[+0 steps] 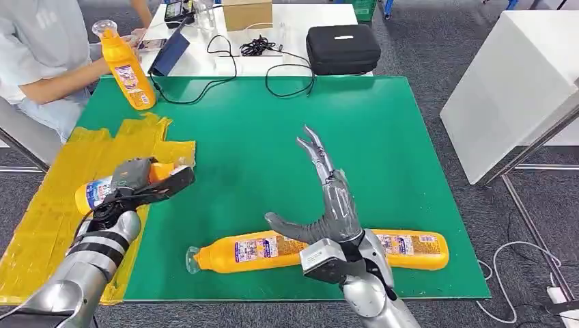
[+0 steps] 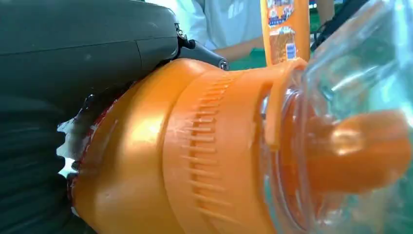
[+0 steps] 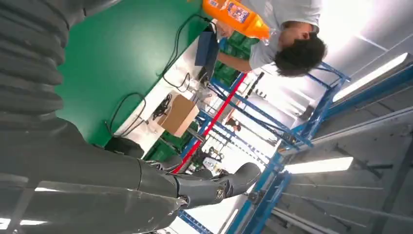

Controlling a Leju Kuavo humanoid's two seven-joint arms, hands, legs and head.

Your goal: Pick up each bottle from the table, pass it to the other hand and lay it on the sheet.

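My left hand [image 1: 140,181] grips an orange bottle [image 1: 95,192] lying over the yellow sheet [image 1: 48,219] at the table's left side. Up close in the left wrist view, that bottle's orange shoulder [image 2: 160,161] and clear cap [image 2: 350,131] sit against my hand [image 2: 73,53]. My right hand [image 1: 331,205] is open, fingers stretched upward above the green mat [image 1: 287,130]. Beneath its wrist two orange bottles lie end to end on their sides near the front edge. A fourth orange bottle [image 1: 126,68] stands upright at the mat's far left corner, also visible as the bottle [image 3: 236,14] in the right wrist view.
A person in a light shirt [image 1: 34,55] sits at the far left beside the upright bottle. Behind the mat a white table holds a black case [image 1: 341,48], a cardboard box [image 1: 247,14], cables [image 1: 256,48] and a laptop [image 1: 171,51]. A white cabinet [image 1: 512,89] stands at right.
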